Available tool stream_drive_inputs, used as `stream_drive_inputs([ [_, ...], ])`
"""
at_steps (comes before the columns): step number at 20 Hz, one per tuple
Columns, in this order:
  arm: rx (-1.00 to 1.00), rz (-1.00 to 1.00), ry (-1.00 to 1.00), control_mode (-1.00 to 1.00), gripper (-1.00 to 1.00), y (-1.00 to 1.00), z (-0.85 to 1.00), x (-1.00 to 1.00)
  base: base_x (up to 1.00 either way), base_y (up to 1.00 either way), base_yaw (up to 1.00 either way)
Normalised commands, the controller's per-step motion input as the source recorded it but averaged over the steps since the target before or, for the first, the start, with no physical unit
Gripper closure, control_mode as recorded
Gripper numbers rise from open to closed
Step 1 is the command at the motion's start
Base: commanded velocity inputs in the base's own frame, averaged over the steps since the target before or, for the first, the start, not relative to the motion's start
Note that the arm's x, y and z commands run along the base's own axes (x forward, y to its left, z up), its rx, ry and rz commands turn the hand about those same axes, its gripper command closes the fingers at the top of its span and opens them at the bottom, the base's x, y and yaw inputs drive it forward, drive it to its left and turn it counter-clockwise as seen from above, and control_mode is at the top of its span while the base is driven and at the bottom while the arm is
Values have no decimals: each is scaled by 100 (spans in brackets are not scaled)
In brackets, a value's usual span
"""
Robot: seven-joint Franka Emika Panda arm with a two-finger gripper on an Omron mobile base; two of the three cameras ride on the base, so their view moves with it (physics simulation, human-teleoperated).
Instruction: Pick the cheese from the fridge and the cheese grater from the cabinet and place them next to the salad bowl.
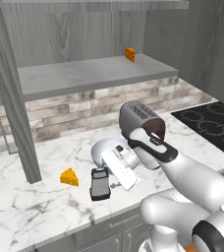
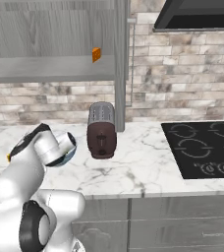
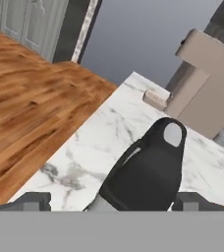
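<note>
You have the marble surface (image 1: pixel 30 206) before you, with the open cabinet (image 1: pixel 84 76) above it. The dark toaster (image 1: pixel 141 120) stands behind the arm, just beside the salad bowl (image 1: pixel 101 150). The cheese grater (image 1: pixel 100 184) lies flat on the surface between the spread, empty fingers of your hand (image 3: pixel 111 199). The cheese (image 1: pixel 69 177) sits just left of it.

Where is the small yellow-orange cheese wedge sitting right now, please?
In the left base view the small yellow-orange cheese wedge rests on the white marble counter, left of the metal cheese grater and the pale salad bowl.
</note>
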Motion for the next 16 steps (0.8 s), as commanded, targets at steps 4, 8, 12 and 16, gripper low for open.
stream_drive_inputs([
  [4,8,0,-12,-100,-100,-22,8,-16,0,0,0],
  [8,10,0,-9,-100,-100,-37,19,-23,0,0,0],
  [12,8,0,-11,-100,-100,-12,29,-34,0,0,0],
  [16,7,0,-14,-100,-100,0,67,-34,0,0,0],
])
